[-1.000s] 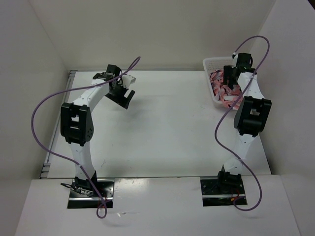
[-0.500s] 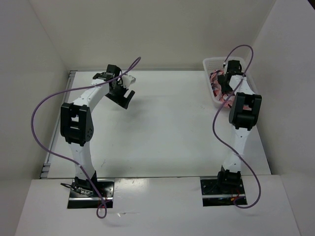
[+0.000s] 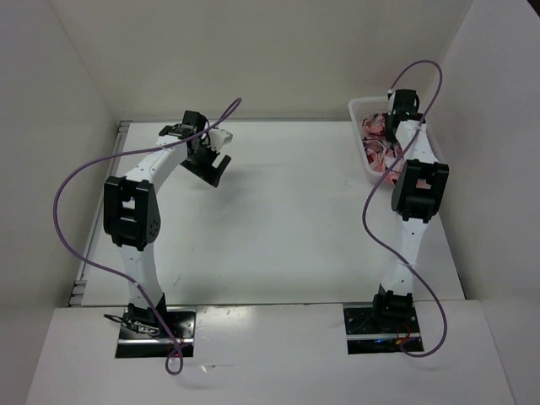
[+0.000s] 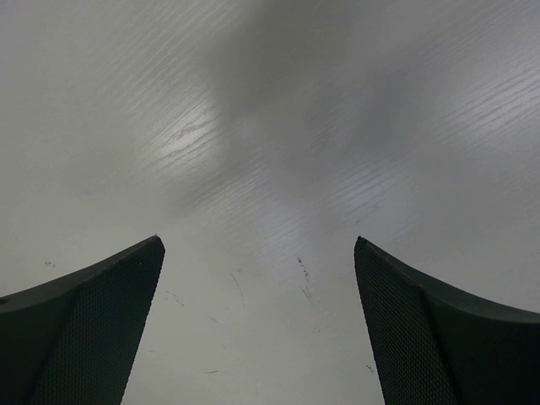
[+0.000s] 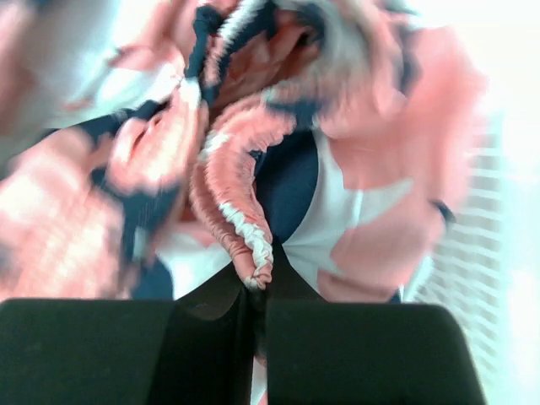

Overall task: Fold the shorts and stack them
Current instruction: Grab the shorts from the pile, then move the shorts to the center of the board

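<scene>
Left claw (image 4: 257,245): jaws wide, hovering over the scuffed white desk (image 3: 287,219).
Right claw (image 5: 253,291): closed, pinching a fold of the shorts (image 5: 245,194); wrist view blurred.
Shorts: crumpled in the basket (image 3: 359,108) at the far right corner, partly hidden by the arm.
Room: white walls (image 3: 278,51).

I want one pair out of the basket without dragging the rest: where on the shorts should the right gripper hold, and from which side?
Take the shorts by the ruffled elastic ridge standing proud of the crumpled pile, from straight above: the basket walls close off the sides. The right gripper is shut on that ridge, likely a fair hold.
</scene>
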Motion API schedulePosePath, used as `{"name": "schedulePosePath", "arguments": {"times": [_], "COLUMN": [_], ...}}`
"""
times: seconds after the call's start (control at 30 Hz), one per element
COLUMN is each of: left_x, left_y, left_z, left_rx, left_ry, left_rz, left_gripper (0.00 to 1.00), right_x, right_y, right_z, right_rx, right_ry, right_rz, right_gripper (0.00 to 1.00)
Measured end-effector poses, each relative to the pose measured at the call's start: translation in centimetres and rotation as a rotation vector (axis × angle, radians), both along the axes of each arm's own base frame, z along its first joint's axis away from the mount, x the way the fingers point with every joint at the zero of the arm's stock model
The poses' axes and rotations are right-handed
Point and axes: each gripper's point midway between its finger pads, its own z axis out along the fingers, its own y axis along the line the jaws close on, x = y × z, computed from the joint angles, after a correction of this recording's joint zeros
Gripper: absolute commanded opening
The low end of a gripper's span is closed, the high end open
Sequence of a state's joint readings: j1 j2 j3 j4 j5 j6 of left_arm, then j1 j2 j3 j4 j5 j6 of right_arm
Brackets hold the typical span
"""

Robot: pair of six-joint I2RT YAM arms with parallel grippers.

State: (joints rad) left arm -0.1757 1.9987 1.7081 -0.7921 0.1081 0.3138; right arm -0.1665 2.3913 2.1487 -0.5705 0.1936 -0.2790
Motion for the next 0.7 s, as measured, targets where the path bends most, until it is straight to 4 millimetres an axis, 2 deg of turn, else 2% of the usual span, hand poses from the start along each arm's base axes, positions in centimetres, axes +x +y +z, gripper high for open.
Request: {"name": "schedulePosePath", "arguments": {"times": [0.07,0.1,0.17,0.23,0.37,0.47,0.57,0.63,0.7], "left_x": [0.1,0.1,0.5,1.0,1.5,1.5,1.2,0.8,0.4], "left_y": [0.0,0.0,-0.1,-0.1,-0.1,-0.1,0.0,0.2,0.3], "left_z": [0.1,0.2,0.7,1.6,3.9,6.2,8.9,11.0,12.9], "left_rx": [0.000,0.000,-0.002,-0.004,-0.010,-0.019,-0.027,-0.031,-0.037], "left_ry": [-0.002,-0.005,-0.019,-0.044,-0.104,-0.157,-0.219,-0.266,-0.310], "left_rz": [-0.001,-0.001,-0.002,-0.001,0.001,0.001,0.002,0.005,0.007], "left_gripper": [1.00,1.00,1.00,1.00,1.00,1.00,1.00,1.00,1.00], "right_x": [0.1,0.1,-0.2,-1.1,-4.7,-7.8,-10.6,-12.5,-14.3], "right_y": [0.3,0.4,0.4,0.7,1.3,2.7,7.0,12.4,17.3], "right_z": [3.6,6.1,12.0,19.0,32.1,39.8,45.7,49.0,51.2], "right_rx": [0.014,0.020,0.030,0.039,0.048,0.073,0.147,0.261,0.407], "right_ry": [-0.072,-0.121,-0.243,-0.395,-0.686,-0.862,-0.999,-1.071,-1.112], "right_rz": [-0.010,-0.016,-0.032,-0.044,-0.054,-0.031,0.052,0.165,0.280], "right_gripper": [0.00,0.00,0.00,0.00,0.00,0.00,0.00,0.00,0.00]}}
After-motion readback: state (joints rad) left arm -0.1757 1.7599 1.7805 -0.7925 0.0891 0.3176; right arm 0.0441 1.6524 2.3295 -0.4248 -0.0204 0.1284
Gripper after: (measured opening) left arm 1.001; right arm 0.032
